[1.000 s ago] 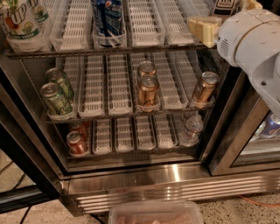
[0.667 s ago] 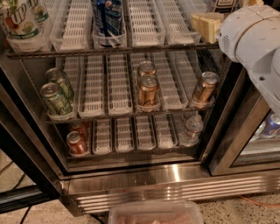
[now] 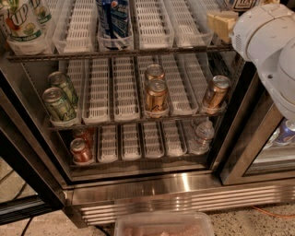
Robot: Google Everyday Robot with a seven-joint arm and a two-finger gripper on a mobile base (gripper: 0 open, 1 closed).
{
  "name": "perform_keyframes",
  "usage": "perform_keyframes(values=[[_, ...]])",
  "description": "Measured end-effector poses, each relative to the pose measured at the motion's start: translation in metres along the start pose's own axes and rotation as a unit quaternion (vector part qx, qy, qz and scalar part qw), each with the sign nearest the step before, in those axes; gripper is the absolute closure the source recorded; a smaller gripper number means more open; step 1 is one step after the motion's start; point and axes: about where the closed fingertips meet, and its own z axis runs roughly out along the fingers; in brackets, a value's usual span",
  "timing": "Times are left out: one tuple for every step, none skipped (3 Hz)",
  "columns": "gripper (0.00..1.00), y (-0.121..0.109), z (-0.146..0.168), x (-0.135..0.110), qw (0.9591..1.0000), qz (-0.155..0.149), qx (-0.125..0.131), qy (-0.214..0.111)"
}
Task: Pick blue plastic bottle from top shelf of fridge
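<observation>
On the top shelf [image 3: 152, 27] of the fridge [image 3: 184, 193] you see white slotted lane trays. One tray holds a blue Pepsi bottle [image 3: 113, 18], and a green-and-white 7UP bottle [image 3: 16, 23] stands at the far left. The other trays in the middle show nothing inside. Of the blue plastic bottle [image 3: 240, 4] only a small part of the dark label shows, at the upper right edge on the top shelf, just beside the gripper.

The gripper [image 3: 222, 24] is a beige block at the right end of the top shelf, over the last tray. It is partly open. The big white arm [image 3: 267, 41] behind it covers the right corner of the shelf.

The middle rack carries two green cans [image 3: 57, 103] at the left, two brown-gold cans [image 3: 156, 94] in the centre and one more gold can [image 3: 215, 92] at the right. The bottom rack has red cans [image 3: 80, 150] at the left and a small clear bottle [image 3: 203, 136] at the right. On the floor in front of the steel base stands a translucent box [image 3: 163, 224] (its content looks pinkish, not clear to me).
</observation>
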Motion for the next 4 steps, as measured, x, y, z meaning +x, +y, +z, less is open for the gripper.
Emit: perform_keyframes(values=[[0.32,-0.0001,0.0226,0.0056,0.9999,-0.005,0.013,0.004],[0.32,-0.0007,0.0276,0.0055,0.9998,-0.007,0.016,0.004],[0.51,-0.0007,0.0276,0.0055,0.9998,-0.007,0.016,0.004],[0.74,-0.0007,0.0276,0.0054,0.9998,-0.007,0.016,0.004]])
